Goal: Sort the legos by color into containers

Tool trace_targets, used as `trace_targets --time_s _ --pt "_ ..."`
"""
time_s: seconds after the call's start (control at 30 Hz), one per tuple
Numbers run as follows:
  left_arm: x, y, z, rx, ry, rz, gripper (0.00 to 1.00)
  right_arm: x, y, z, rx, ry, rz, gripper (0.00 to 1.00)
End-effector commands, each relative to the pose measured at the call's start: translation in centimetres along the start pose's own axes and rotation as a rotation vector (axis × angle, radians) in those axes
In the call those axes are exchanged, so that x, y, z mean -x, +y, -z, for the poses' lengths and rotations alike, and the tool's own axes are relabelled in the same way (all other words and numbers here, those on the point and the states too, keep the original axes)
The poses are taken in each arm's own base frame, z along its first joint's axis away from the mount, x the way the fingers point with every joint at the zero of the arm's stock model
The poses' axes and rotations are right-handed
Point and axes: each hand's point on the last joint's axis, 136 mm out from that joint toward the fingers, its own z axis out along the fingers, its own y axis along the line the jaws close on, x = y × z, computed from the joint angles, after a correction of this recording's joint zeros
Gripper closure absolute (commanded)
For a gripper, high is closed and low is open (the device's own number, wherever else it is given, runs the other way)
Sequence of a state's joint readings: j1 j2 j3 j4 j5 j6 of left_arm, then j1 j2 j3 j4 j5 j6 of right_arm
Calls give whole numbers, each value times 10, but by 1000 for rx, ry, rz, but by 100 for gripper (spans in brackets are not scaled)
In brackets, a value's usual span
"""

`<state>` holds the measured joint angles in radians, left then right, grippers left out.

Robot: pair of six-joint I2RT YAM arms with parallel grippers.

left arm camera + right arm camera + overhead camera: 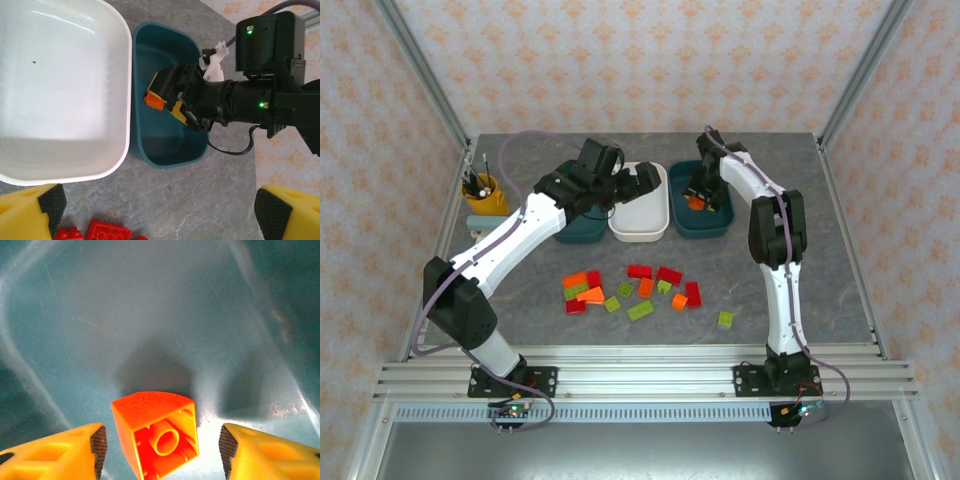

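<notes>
- Three trays are standing far: left teal tray (582,232), white tray (640,226), right teal tray (708,228).
- One orange brick (155,432) is tilting within the rightmost, untouched inside the parted right gripper (161,442).
- About fifteen scattered bricks (641,310) are lying nearer; left gripper (160,202) is gaping open.

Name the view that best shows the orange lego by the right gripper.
Right wrist: the orange lego close up, hollow underside showing, between open jaws, with the teal tray behind it. Left wrist shows it small, at the right gripper; top external, a speck.
</notes>
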<state>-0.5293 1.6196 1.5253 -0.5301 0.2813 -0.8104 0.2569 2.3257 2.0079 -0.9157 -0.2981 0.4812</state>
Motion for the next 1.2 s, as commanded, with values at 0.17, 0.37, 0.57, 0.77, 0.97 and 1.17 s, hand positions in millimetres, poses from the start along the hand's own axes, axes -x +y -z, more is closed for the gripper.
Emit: trace_targets --time_s 0.17,0.37,0.57,0.77,0.97,1.17 --pt "-22 47 40 166 9 2 2 -14 22 131 80 -221 147 36" --pt "-65 114 69 339 57 36 2 -87 16 163 161 -239 282 36" --pt "-113 145 84 343 152 70 4 -173 0 178 272 -209 479 35" --pt "-167 151 77 361 312 -102 11 -237 -27 167 296 -108 542 35" --pt "-209 161 54 405 378 -37 21 -260 -42 162 290 -103 523 35" --pt "-195 135 26 363 325 -7 26 -265 -51 162 282 -114 503 35"
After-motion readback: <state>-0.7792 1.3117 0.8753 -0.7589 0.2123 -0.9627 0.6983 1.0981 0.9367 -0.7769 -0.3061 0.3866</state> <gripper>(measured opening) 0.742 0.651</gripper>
